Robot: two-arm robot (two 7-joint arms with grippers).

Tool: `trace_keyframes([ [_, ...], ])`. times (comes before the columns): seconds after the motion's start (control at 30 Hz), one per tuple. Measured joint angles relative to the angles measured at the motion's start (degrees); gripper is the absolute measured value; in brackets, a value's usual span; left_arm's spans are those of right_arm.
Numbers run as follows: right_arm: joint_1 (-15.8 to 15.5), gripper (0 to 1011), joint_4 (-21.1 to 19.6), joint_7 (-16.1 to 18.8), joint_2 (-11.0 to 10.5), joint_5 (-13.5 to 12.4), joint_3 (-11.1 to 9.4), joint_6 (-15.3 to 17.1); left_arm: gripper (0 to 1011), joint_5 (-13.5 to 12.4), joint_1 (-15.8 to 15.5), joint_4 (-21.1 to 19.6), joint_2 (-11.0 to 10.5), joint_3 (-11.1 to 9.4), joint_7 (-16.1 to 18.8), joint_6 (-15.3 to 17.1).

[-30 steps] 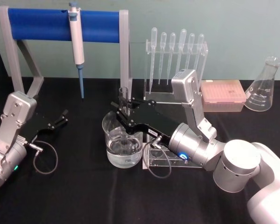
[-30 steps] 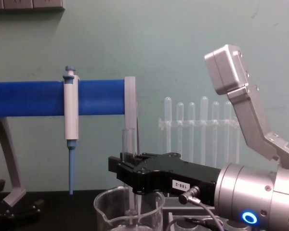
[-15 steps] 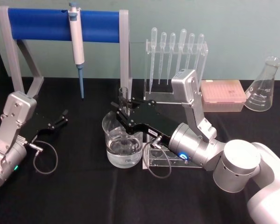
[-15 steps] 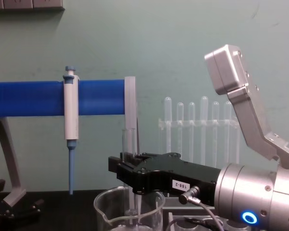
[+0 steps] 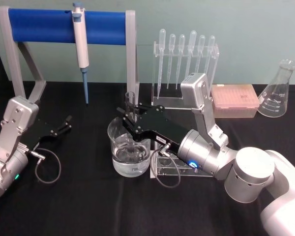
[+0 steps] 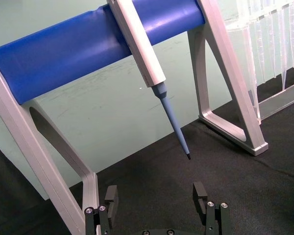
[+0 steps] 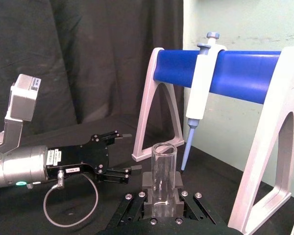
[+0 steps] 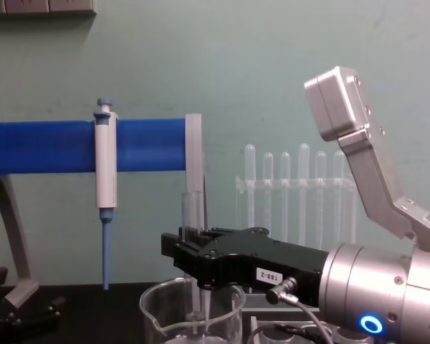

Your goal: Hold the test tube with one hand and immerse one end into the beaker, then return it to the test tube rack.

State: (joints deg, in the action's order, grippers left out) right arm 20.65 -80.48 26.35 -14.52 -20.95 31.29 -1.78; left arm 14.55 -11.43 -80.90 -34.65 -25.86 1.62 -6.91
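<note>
My right gripper [image 5: 131,117] is shut on the test tube [image 5: 130,101], a clear glass tube held upright over the beaker [image 5: 122,162]. The beaker is wide, clear and holds water. In the chest view the test tube [image 8: 191,211] passes down through the black right gripper [image 8: 190,240], and its round lower end sits inside the beaker [image 8: 154,315] near the water surface. The right wrist view shows the test tube [image 7: 163,169] clamped between the pads, open rim up. My left gripper [image 5: 64,124] rests open on the table at the left, empty.
A blue-and-white pipettor [image 5: 80,44] hangs on the blue-barred stand [image 5: 44,25] behind the beaker. A rack of plastic pipettes [image 5: 187,54], a pink tip box [image 5: 235,101] and a conical flask [image 5: 278,91] stand at the back right. A clear holder [image 5: 167,169] lies under my right wrist.
</note>
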Motion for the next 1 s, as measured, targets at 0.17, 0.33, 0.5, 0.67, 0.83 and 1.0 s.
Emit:
trace_keyframes([
  [0.17, 0.00, 224, 0.00, 0.00, 0.00, 0.00, 0.00, 0.00, 1000, 0.00, 0.00, 0.00, 0.00, 0.00, 0.00, 0.00],
  [0.33, 0.00, 224, 0.00, 0.00, 0.00, 0.00, 0.00, 0.00, 1000, 0.00, 0.00, 0.00, 0.00, 0.00, 0.00, 0.00],
  [0.5, 0.00, 224, 0.00, 0.00, 0.00, 0.00, 0.00, 0.00, 1000, 0.00, 0.00, 0.00, 0.00, 0.00, 0.00, 0.00],
  [0.67, 0.00, 224, 0.00, 0.00, 0.00, 0.00, 0.00, 0.00, 1000, 0.00, 0.00, 0.00, 0.00, 0.00, 0.00, 0.00],
  [0.83, 0.00, 224, 0.00, 0.00, 0.00, 0.00, 0.00, 0.00, 1000, 0.00, 0.00, 0.00, 0.00, 0.00, 0.00, 0.00],
  [1.0, 0.00, 224, 0.00, 0.00, 0.00, 0.00, 0.00, 0.00, 1000, 0.00, 0.00, 0.00, 0.00, 0.00, 0.00, 0.00],
])
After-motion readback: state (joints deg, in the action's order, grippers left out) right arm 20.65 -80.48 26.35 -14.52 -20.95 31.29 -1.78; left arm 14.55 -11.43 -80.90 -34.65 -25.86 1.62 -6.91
